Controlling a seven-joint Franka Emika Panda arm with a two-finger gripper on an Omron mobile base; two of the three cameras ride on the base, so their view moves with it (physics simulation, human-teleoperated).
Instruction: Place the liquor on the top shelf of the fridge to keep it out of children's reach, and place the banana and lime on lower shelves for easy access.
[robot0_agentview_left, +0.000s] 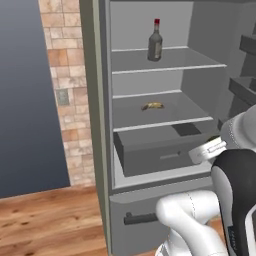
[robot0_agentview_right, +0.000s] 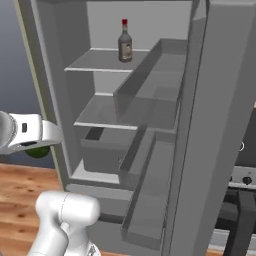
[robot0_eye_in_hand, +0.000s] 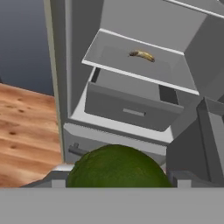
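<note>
With the liquor (robot0_agentview_left: 155, 41) already standing upright on the top shelf (robot0_agentview_left: 170, 62) of the fridge (robot0_agentview_left: 102, 100), and the banana (robot0_agentview_left: 152, 106) lying on the shelf below it (robot0_agentview_left: 165, 120), we're down to the last item: the lime (robot0_eye_in_hand: 117, 168). And there it is, sitting right between the fingers of the gripper (robot0_eye_in_hand: 117, 181) in the hand view, a big dark green dome at the bottom of the picture. The jaws stand wide, and they look to be closed around the fruit, since it sits snug between them. From the right base view a sliver of green peeks out under the white wrist, outside the fridge, just off its left wall.

So the step in hand is the carry, lime heading for a lower shelf. The hand camera looks straight into the fridge, with the banana's shelf above the boxy drawer (robot0_eye_in_hand: 129, 109) and a pale ledge below that drawer. By my reading, the next move calls for a reach forward into the fridge and a lift to clear the shelf's front edge, landing beside the banana, not on it. A round fruit may roll, so a low, gentle release would suit.
</note>
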